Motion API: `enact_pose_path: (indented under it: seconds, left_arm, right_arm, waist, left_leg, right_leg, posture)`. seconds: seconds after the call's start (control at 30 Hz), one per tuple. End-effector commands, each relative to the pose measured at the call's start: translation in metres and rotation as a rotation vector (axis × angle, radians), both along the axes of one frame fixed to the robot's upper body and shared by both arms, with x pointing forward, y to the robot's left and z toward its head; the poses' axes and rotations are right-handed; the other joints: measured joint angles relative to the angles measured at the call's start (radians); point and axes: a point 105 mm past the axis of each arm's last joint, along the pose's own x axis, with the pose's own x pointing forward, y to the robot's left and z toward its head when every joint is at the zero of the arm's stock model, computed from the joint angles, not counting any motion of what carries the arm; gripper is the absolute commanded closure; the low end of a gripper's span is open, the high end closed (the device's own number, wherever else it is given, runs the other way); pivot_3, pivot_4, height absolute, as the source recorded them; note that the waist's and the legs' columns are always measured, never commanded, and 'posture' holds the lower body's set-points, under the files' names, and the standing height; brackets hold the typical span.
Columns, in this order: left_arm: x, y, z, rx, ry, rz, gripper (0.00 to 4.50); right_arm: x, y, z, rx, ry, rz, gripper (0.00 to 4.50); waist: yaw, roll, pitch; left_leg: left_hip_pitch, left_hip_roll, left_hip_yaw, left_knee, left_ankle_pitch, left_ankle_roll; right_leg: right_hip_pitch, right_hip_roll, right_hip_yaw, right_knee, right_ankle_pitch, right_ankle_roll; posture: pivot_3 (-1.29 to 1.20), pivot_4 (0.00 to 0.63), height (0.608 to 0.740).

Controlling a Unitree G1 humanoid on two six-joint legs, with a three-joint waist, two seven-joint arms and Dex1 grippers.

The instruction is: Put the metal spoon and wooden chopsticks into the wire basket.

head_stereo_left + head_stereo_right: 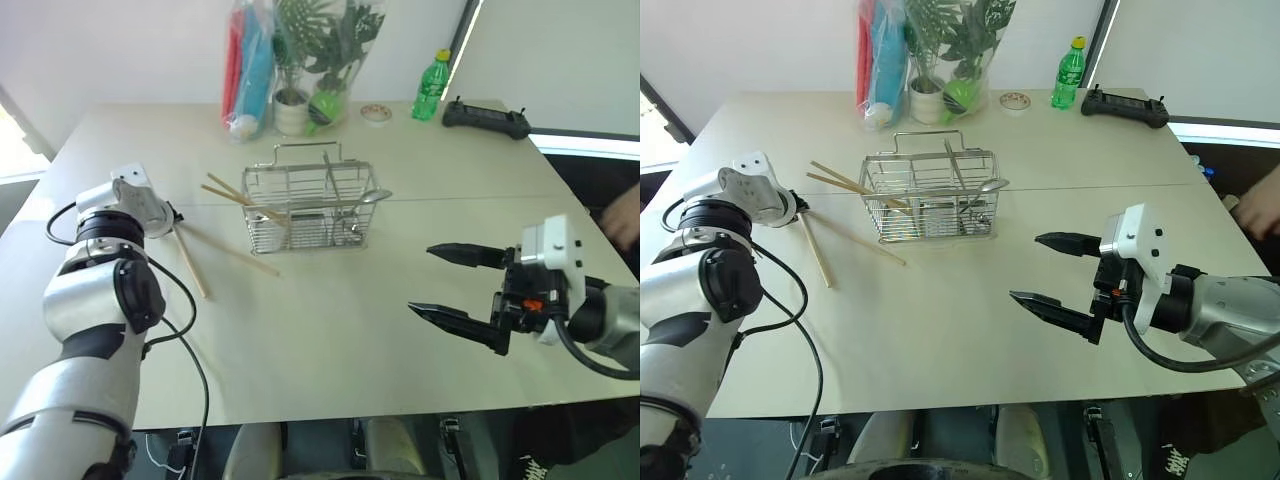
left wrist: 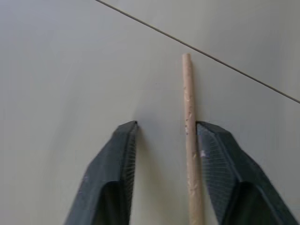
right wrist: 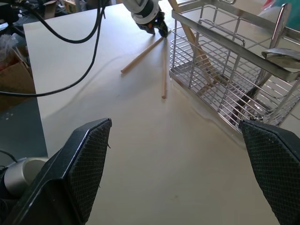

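The wire basket (image 1: 268, 230) stands mid-table. The metal spoon (image 1: 376, 197) is in it, its bowl resting over the right rim. Two wooden chopsticks (image 1: 228, 190) lean out of the basket's left side. Two more lie on the table left of it, one (image 1: 190, 262) nearer me and one (image 1: 236, 253) slanting toward the basket. My left gripper (image 1: 176, 216) is low at their far ends. In the left wrist view its fingers (image 2: 117, 159) stand apart astride one chopstick (image 2: 190, 117), which lies against one pad. My right gripper (image 1: 421, 279) hovers open and empty, right of the basket.
Potted plants (image 1: 300, 60) and a wrapped bundle stand at the back of the table, with a green bottle (image 1: 432, 86), a tape roll (image 1: 376, 113) and a black controller (image 1: 486, 120). A person's hand (image 1: 626, 220) shows at the right edge.
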Motion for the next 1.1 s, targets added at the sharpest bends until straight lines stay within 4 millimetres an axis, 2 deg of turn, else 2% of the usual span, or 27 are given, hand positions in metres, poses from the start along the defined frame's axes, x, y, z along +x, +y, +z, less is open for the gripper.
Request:
enact_pose_path:
  seconds: [0.03, 0.33, 0.47, 0.6, 0.7, 0.77, 0.87, 0.93, 1.0, 1.1]
  left_arm:
    - [0.001, -0.006, -0.002, -0.048, -0.004, 0.0, 4.46]
    - [0.0, -0.011, -0.003, -0.097, 0.005, 0.013, 4.46]
    - [0.003, -0.004, 0.009, -0.12, -0.049, 0.04, 4.46]
    - [0.011, 0.021, 0.051, -0.021, -0.224, 0.041, 4.46]
    - [0.015, 0.041, 0.104, 0.103, -0.441, 0.009, 4.46]
    - [0.016, 0.044, 0.13, 0.161, -0.558, -0.028, 4.46]
    - [0.014, 0.031, 0.179, 0.247, -0.805, -0.176, 4.46]
    - [0.007, 0.011, 0.213, 0.285, -1.0, -0.322, 4.46]
    - [-0.008, -0.012, 0.247, 0.242, -1.193, -0.453, 4.46]
    - [-0.028, -0.039, 0.278, 0.195, -1.36, -0.599, 4.46]
  right_arm:
    - [-0.003, 0.001, 0.012, 0.005, -0.061, 0.006, 0.0]
    - [-0.002, -0.001, 0.013, 0.004, -0.051, 0.006, 0.0]
    - [-0.001, -0.004, 0.012, 0.002, -0.043, -0.001, 0.0]
    - [-0.001, -0.004, 0.014, 0.009, -0.036, -0.001, 0.0]
    - [0.0, -0.004, 0.013, 0.016, -0.027, -0.006, 0.0]
    - [0.0, -0.005, 0.012, 0.019, -0.02, -0.011, 0.0]
    - [0.001, -0.006, 0.01, 0.019, -0.01, -0.017, 0.0]
    - [0.001, -0.007, 0.01, 0.02, -0.004, -0.02, 0.0]
    - [0.001, -0.009, 0.011, 0.018, 0.0, -0.022, 0.0]
    - [0.001, -0.011, 0.011, 0.015, 0.002, -0.025, 0.0]
  waist:
    - [0.001, 0.0, 0.0]
    - [0.0, 0.0, 0.0]
    - [0.0, 0.0, 0.0]
    - [-0.005, -0.001, 0.001]
    - [-0.007, -0.004, 0.002]
    - [-0.007, -0.004, 0.003]
    - [-0.003, -0.004, 0.003]
    - [0.001, -0.004, 0.003]
    - [0.003, -0.004, 0.003]
    - [0.008, -0.004, 0.003]
  left_leg:
    - [0.0, 0.0, 0.0, 0.0, 0.0, 0.0]
    - [0.0, 0.0, 0.0, 0.0, 0.0, 0.0]
    - [0.0, 0.0, 0.0, 0.0, 0.0, 0.0]
    - [0.0, 0.0, 0.0, 0.0, 0.0, 0.0]
    - [-0.001, 0.0, 0.0, 0.0, 0.0, 0.0]
    - [-0.002, 0.0, 0.001, -0.001, 0.0, -0.001]
    - [-0.002, 0.0, 0.002, -0.002, 0.0, -0.001]
    - [-0.002, 0.0, 0.002, -0.001, 0.0, -0.001]
    - [-0.003, 0.0, 0.003, -0.001, 0.0, -0.001]
    - [-0.003, 0.0, 0.003, 0.001, 0.0, -0.001]
  right_leg:
    - [0.0, 0.0, 0.0, 0.0, 0.0, 0.0]
    - [0.001, 0.0, 0.0, -0.001, 0.0, 0.001]
    - [0.001, 0.0, 0.0, -0.001, 0.0, 0.001]
    - [0.0, 0.0, 0.0, -0.001, 0.001, 0.001]
    - [-0.001, 0.0, 0.0, -0.001, 0.001, 0.0]
    - [-0.002, 0.0, 0.0, -0.001, 0.001, 0.0]
    - [-0.002, 0.0, 0.0, -0.002, 0.001, 0.0]
    - [-0.002, -0.001, 0.0, -0.002, 0.001, 0.0]
    - [-0.001, -0.002, 0.0, -0.003, 0.001, -0.001]
    - [-0.001, -0.002, 0.001, -0.004, 0.0, -0.004]
  posture:
    - [0.0, 0.15, 0.703]
    - [0.0, 0.15, 0.703]
    - [0.0, 0.15, 0.703]
    - [0.0, 0.15, 0.703]
    - [0.0, 0.15, 0.703]
    - [0.0, 0.15, 0.703]
    - [0.0, 0.15, 0.703]
    - [0.0, 0.15, 0.703]
    - [0.0, 0.15, 0.703]
    - [0.0, 0.15, 0.703]
